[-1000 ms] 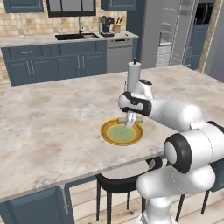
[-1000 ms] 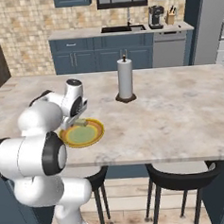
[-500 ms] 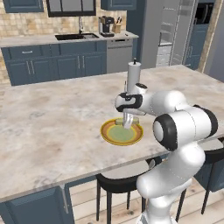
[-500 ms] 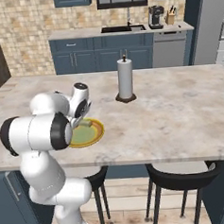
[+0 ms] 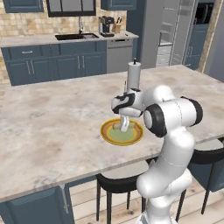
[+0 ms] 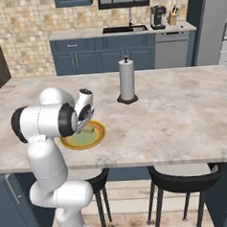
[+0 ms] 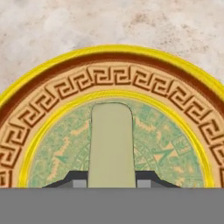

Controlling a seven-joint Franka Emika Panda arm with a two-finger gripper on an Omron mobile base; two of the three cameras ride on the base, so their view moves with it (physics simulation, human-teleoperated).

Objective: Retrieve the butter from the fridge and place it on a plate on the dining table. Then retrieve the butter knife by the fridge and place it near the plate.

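Note:
The plate (image 5: 108, 134), yellow-orange at the rim and pale green in the centre, lies on the dining table (image 5: 52, 118) near its front edge. My gripper (image 5: 124, 126) reaches down into the plate and is shut on the butter (image 7: 111, 144) knife, a pale stick that rests over the plate's centre (image 7: 175, 153). In the hand view the two dark fingertips (image 7: 76, 180) press against the butter knife's sides. From the right, the butter (image 6: 89, 130) knife pokes out beside the hand above the plate (image 6: 69, 144). The grey fridge (image 5: 151, 30) stands at the back. The butter knife is in view.
A paper towel roll (image 5: 133, 76) stands upright on the table just behind the plate, also seen from the right (image 6: 127, 81). Black stools (image 6: 182, 178) sit under the table's front edge. A counter with sink and coffee maker (image 6: 157, 17) runs along the back wall.
The hand has come down from above the plate to the plate's surface with the butter knife. The arm's elbow has swung up and farther from the camera. The plate has stayed put.

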